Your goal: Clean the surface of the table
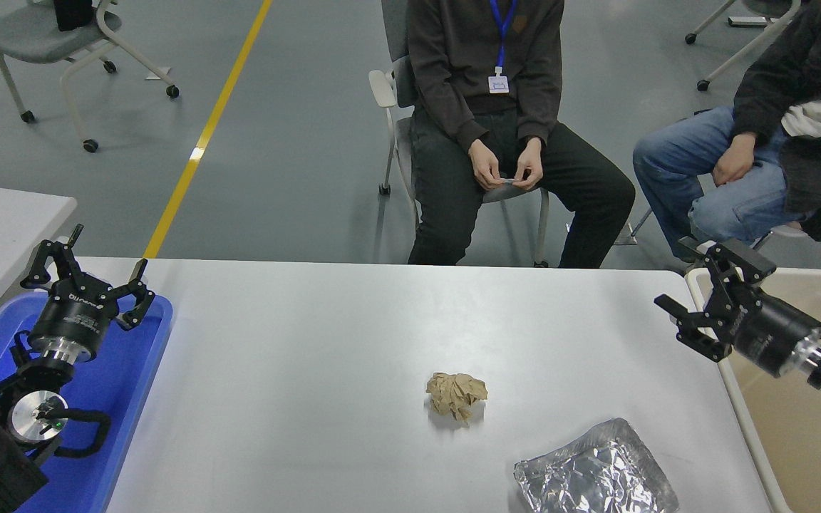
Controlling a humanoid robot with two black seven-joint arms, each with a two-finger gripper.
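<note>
Judging by what lies on the table surface [325,342], cleaning has barely begun: a crumpled brown paper ball [456,395] and crinkled foil remain. The right gripper [685,281] hangs wide open, empty, beside the beige bin [802,420]; the left gripper [90,260] is parked over the blue tray [132,385].

The table surface [311,342] carries a crumpled brown paper ball [456,395] mid-table, and crinkled foil [594,472] nearer the front right.

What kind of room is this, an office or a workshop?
Probably a robot test lab: a bare grey floor with a yellow line, rolling chairs, and people seated watching a white table with crumpled paper.
</note>
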